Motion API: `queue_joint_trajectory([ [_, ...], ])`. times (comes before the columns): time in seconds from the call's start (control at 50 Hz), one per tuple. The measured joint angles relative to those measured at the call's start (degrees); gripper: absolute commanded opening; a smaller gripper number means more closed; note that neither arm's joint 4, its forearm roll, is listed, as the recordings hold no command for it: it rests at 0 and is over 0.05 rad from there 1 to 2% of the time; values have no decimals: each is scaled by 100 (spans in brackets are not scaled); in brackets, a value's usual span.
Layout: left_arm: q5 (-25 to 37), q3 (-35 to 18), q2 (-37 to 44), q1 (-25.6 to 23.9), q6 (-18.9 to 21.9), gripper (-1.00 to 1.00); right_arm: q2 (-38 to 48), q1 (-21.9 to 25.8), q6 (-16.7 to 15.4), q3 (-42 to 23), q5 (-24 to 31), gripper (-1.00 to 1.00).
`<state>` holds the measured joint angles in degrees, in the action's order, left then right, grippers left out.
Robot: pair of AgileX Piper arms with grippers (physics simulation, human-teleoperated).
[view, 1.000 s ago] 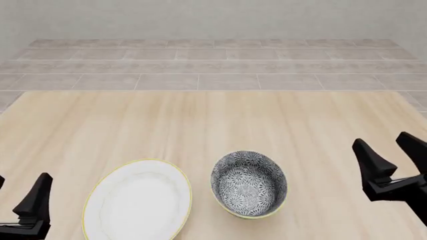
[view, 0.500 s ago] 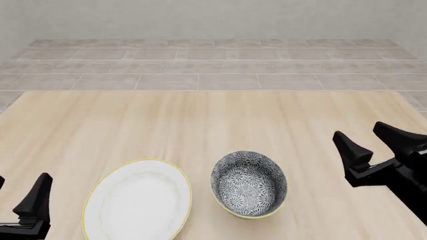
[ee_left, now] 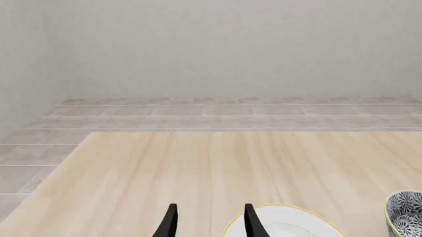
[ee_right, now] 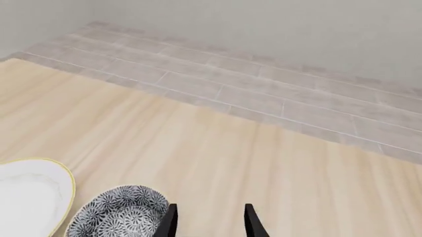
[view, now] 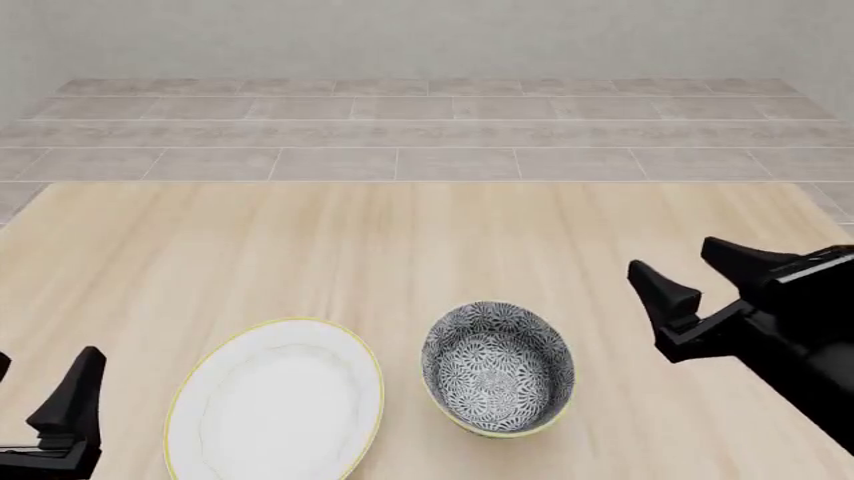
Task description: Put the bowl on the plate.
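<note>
Upright on the table, the bowl sits just right of the plate, the two rims close but apart, near the table's front edge. Only the front view shows the bowl whole; it also shows the bowl's dense black-and-white floral pattern inside and out, with a thin yellowish rim. The plate is flat, white, yellow-rimmed, with a faint inner ring, and is wider than the bowl.

From the right wrist view, the bowl and a slice of the plate appear cut off at the frame edge, with the right gripper's two fingertips showing just beside the bowl's rim. The left wrist view catches only the plate's far rim and a sliver of the bowl at the frame's corner.

The right gripper hangs to the right of the bowl, jaws spread wide, holding nothing and touching nothing. The left gripper sits at the front left, beside the plate, its fingers parted with bare table between them and gripping nothing; the front view shows just one of its fingers.
</note>
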<state>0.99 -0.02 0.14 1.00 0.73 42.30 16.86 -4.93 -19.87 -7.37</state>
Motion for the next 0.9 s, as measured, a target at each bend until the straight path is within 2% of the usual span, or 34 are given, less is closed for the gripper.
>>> queue_joint_trajectory([
  [0.9, 14, 1, 3, -50, 19, 100, 809, 529, 41, -103, -124, 100],
])
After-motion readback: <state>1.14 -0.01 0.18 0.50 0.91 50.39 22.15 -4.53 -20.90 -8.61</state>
